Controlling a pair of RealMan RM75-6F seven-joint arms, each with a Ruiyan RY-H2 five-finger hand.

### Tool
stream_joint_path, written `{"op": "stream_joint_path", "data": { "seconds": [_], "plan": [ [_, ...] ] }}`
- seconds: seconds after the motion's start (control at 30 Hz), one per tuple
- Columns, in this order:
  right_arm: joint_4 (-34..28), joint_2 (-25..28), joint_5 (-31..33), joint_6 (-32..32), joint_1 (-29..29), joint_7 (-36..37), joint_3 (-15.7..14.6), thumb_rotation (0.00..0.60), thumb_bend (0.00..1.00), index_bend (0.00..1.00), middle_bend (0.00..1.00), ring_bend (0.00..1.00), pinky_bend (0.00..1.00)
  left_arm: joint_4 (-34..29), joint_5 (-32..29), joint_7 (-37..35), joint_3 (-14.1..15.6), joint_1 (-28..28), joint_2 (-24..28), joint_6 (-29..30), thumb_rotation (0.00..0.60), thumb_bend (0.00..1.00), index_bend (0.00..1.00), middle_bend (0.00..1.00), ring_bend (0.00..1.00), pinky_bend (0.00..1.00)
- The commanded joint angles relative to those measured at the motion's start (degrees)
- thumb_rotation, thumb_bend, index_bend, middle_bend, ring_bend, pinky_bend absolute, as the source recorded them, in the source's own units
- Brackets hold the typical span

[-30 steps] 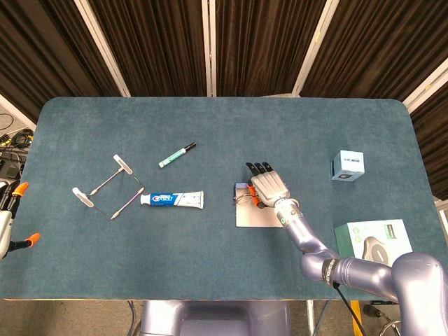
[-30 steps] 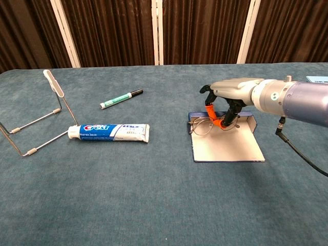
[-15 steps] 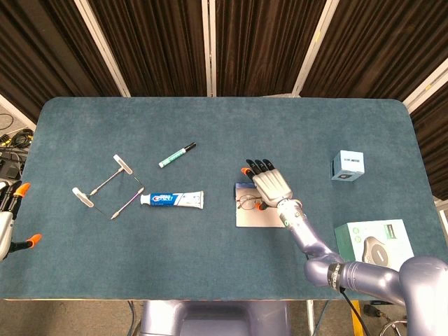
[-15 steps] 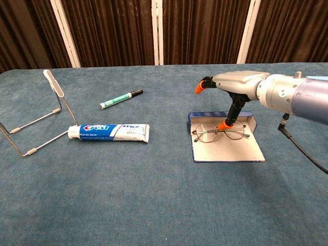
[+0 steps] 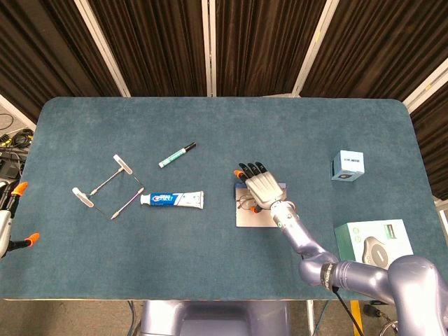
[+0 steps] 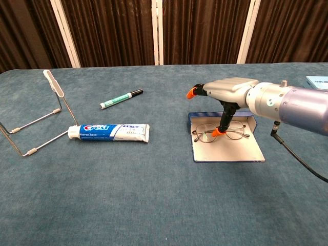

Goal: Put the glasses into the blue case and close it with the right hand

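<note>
The blue case (image 6: pixel 230 150) lies open and flat on the table, right of centre, its pale lining up; the head view shows the case (image 5: pixel 250 218) partly under my right hand. The thin-framed glasses (image 6: pixel 233 134) lie folded inside it near the back wall, seen as glasses (image 5: pixel 245 204) from above. My right hand (image 6: pixel 229 89) hovers over them with fingers spread, holding nothing; its orange-tipped thumb points down at the frame's bridge. From above, that right hand (image 5: pixel 260 185) hides the case's back. My left hand (image 5: pixel 15 213) shows only at the far left edge, fingertips apart, empty.
A Crest toothpaste tube (image 6: pixel 110 132) lies left of the case, a green marker (image 6: pixel 121 99) behind it. A wire stand (image 6: pixel 36 120) sits at the far left. A small blue-white box (image 5: pixel 347 166) and a larger white box (image 5: pixel 371 241) sit at the right.
My right hand let go of the glasses, spread its fingers and shifted slightly left. The glasses now lie flat in the case.
</note>
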Motion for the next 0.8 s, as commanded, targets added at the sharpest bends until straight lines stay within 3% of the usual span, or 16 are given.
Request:
{"op": "stream_joint_path", "data": {
  "seconds": [0.03, 0.8],
  "plan": [
    [2.3, -1.4, 0.4, -1.1, 0.7, -0.1, 0.4, 0.6, 0.08, 0.12, 0.0, 0.0, 0.0, 0.2, -0.4, -0.4, -0.2, -0.1, 0.1, -0.3, 0.6, 0.0, 0.0, 0.0, 0.0, 0.0],
    [12.4, -4.6, 2.0, -3.2, 1.1, 0.5, 2.4, 0.6, 0.08, 0.13, 0.0, 0.0, 0.0, 0.4, -1.3, -0.5, -0.3, -0.3, 0.0, -0.7, 0.6, 0.0, 0.0, 0.0, 0.0, 0.0]
  ]
}}
